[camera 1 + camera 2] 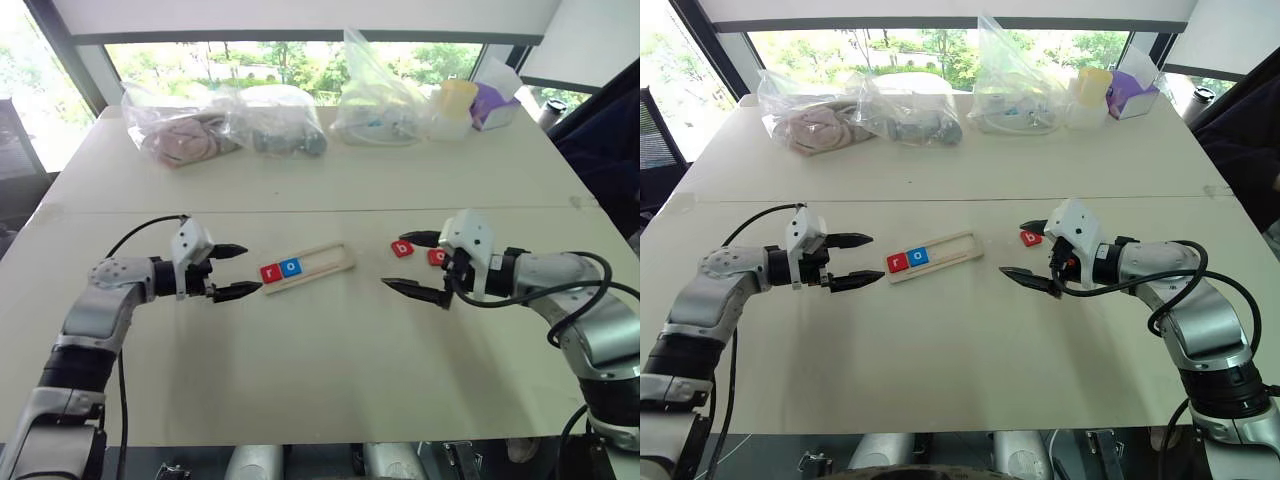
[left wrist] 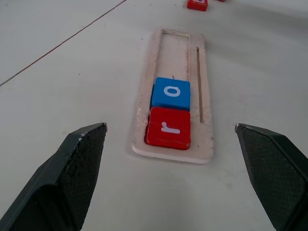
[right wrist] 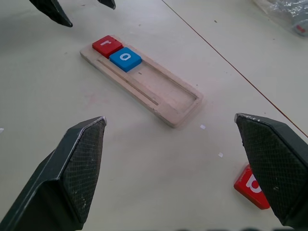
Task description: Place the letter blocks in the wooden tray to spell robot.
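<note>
surroundings: plastic bags (image 1: 230, 125) along the desk's (image 1: 320, 360) far edge, close together | tray: wooden tray (image 1: 330, 262) mid-desk – red r (image 1: 270, 272), blue o (image 1: 290, 267) at its left end | loose: red b (image 1: 402, 248) right of tray, another red tile (image 1: 436, 257) part-hidden by the right arm | left end effector (image 1: 232, 271) spread, empty | right end effector (image 1: 415, 266) spread, empty

A pale table (image 1: 330, 180) fills the scene, with a thin seam (image 1: 300, 210) running across it from side to side. Along its far edge lie clear plastic bags (image 1: 230, 125), a yellow-lidded cup (image 1: 455, 105) and a purple box (image 1: 495, 100), all in front of a wide window (image 1: 290, 60) with dark frames that looks out on green trees in daylight. A dark chair (image 1: 655, 135) stands at the far left and a dark cup (image 1: 552, 112) at the far right beyond the table.
</note>
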`<action>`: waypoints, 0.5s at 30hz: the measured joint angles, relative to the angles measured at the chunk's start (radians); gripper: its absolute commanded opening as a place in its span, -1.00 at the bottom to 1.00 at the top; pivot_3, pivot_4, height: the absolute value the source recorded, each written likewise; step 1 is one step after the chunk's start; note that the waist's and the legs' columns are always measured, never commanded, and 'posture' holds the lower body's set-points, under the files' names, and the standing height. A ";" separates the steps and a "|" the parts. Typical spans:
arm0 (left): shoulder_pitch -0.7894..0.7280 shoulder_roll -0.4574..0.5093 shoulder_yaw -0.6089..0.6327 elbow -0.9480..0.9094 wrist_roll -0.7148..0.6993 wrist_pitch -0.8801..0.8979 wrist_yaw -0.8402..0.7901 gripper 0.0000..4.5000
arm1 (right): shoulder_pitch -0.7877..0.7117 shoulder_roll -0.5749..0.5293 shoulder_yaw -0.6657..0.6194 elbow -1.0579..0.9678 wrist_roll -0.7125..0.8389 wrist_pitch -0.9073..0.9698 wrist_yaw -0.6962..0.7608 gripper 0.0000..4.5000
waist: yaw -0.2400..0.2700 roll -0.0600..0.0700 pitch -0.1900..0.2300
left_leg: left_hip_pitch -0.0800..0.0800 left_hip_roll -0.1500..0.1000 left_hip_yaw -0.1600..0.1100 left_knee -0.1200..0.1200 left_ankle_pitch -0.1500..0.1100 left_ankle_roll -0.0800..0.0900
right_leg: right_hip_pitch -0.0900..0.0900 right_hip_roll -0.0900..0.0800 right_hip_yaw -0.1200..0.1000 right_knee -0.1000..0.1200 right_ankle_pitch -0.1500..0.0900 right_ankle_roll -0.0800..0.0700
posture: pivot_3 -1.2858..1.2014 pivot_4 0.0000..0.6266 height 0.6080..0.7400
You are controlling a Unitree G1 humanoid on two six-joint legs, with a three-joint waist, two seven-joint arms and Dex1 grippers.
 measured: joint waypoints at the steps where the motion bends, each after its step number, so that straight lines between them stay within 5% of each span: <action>1: -0.019 -0.009 -0.011 0.029 0.014 -0.012 -0.016 1.00 | 0.007 0.000 -0.001 -0.007 0.000 0.001 -0.009 0.96 | 0.000 0.000 0.000 | 0.000 0.000 0.000 0.000 0.000 0.000 | 0.000 0.000 0.000 0.001 0.000 0.000 | 0.03 -0.52 1.00; 15: -0.126 -0.084 -0.055 0.248 0.117 -0.121 -0.070 1.00 | 0.051 0.001 -0.021 -0.075 0.018 0.035 -0.086 0.96 | 0.000 0.000 0.000 | 0.000 0.000 0.000 0.001 0.000 0.000 | -0.001 0.001 0.000 0.003 0.000 0.001 | 0.03 -0.52 1.00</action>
